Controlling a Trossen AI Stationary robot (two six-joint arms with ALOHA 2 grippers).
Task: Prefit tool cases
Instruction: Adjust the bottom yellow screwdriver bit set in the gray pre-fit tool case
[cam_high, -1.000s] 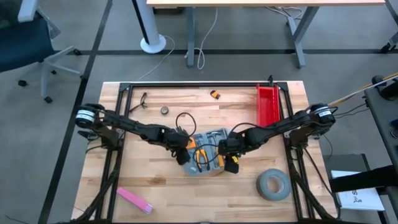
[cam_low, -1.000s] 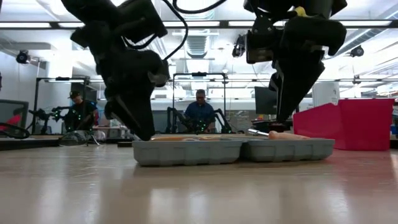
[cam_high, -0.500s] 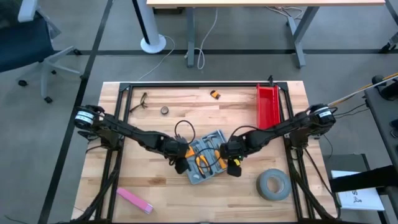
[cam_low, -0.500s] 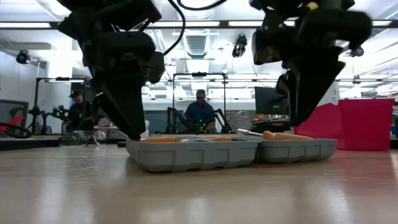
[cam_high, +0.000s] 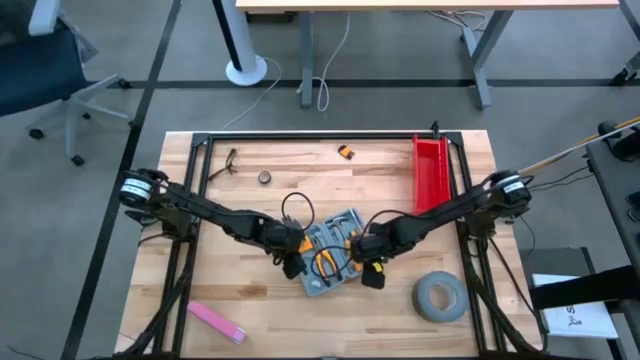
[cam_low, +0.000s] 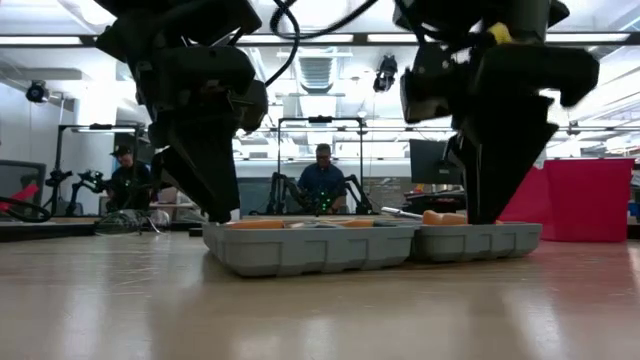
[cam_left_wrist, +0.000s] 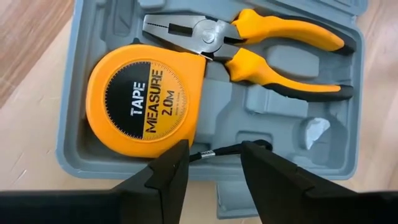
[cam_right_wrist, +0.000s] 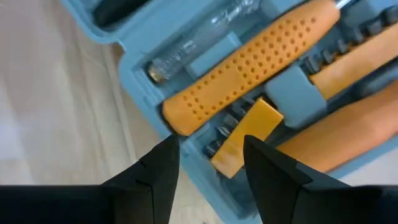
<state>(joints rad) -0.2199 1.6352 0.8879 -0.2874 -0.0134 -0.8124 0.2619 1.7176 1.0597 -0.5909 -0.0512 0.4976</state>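
Lying open just below the middle of the high view, the tool case (cam_high: 331, 257) spreads both grey halves flat on the wooden table (cam_high: 260, 300), turned a little askew. Judging by the hard moulded shell and the tools bedded in it, it should be stiff and fairly heavy for its size, its smooth plastic likely to slide on the wood. The best hold looks like the raised outer rim, pinched at an edge; pushing on the tools would probably only unseat them.

The left gripper (cam_high: 291, 262) sits at the case's left edge, its fingers (cam_left_wrist: 168, 174) parted, straddling the rim with a thin black cable between them and clamping nothing. The right gripper (cam_high: 371, 272) is at the case's lower right corner, fingers likewise apart over the rim, grasping nothing.

In the upper left of the left wrist view, a round yellow tape measure (cam_left_wrist: 144, 99) reads "TAPE MEASURE 2.0M". Yellow-handled pliers (cam_left_wrist: 249, 43) lie beside it. The right wrist view shows a dotted orange handle (cam_right_wrist: 249, 68) across its middle, with a row of small bits beneath; no writing is legible there.
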